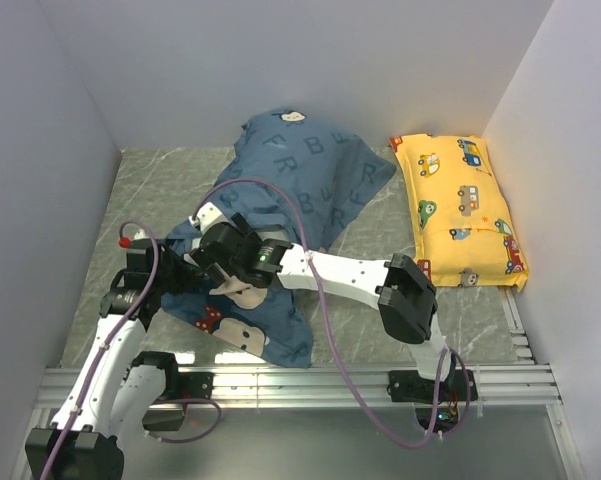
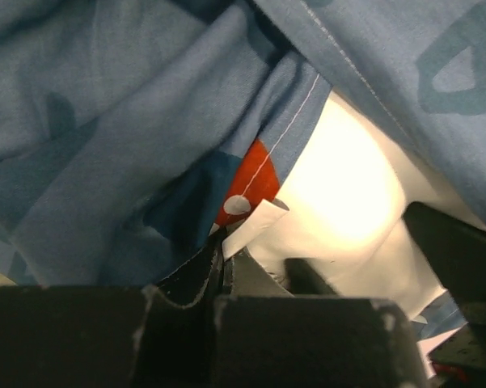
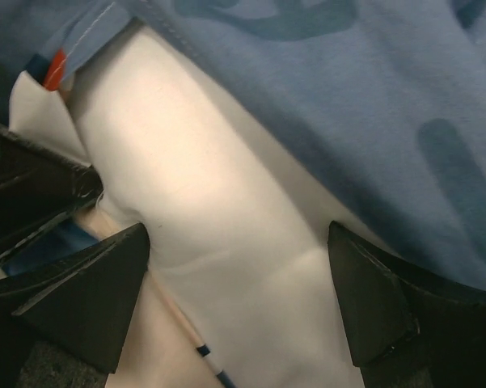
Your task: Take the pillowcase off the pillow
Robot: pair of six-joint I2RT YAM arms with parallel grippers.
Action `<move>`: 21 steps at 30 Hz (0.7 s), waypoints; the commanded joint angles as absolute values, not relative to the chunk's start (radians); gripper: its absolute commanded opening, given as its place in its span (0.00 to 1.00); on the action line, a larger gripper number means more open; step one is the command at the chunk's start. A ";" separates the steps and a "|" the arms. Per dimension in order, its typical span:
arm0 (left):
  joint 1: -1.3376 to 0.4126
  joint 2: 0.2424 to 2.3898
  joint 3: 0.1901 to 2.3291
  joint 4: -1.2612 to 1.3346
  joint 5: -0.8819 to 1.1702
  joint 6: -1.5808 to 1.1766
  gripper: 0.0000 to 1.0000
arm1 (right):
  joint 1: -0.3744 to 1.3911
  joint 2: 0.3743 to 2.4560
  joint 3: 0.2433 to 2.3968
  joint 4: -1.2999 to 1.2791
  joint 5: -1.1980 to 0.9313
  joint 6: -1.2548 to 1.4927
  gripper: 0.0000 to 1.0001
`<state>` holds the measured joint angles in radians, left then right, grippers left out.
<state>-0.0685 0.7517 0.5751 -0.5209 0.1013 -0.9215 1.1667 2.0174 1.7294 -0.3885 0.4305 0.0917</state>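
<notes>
**Case barely started: one corner out, most of it still on**

My L gripper (image 2: 220, 271) is pinched tight on the hem of the pillowcase (image 1: 300, 170) at its open end, on the near side of the table (image 1: 170, 180). My R gripper (image 3: 238, 299) is spread wide, jaws either side of the bare white pillow (image 3: 226, 226) corner poking out of that opening, not clamped yet. The rest of the pillow is hidden under blue cloth. My read: approx. one corner freed, the bulk left. R needs to clamp the pillow, then L drags the case off. The yellow pillow (image 1: 460, 210) lies well apart, far right.
</notes>
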 commanded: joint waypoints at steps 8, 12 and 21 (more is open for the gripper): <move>-0.074 0.724 0.528 -0.512 0.117 -0.945 0.00 | 1.120 2.112 1.922 -0.486 0.479 0.144 1.00; -0.074 0.726 0.552 -0.534 0.084 -0.945 0.01 | 1.120 2.137 1.875 -0.491 0.448 0.149 1.00; -0.074 0.744 0.558 -0.519 0.074 -0.966 0.01 | 1.111 2.147 1.768 -0.449 0.455 0.147 0.88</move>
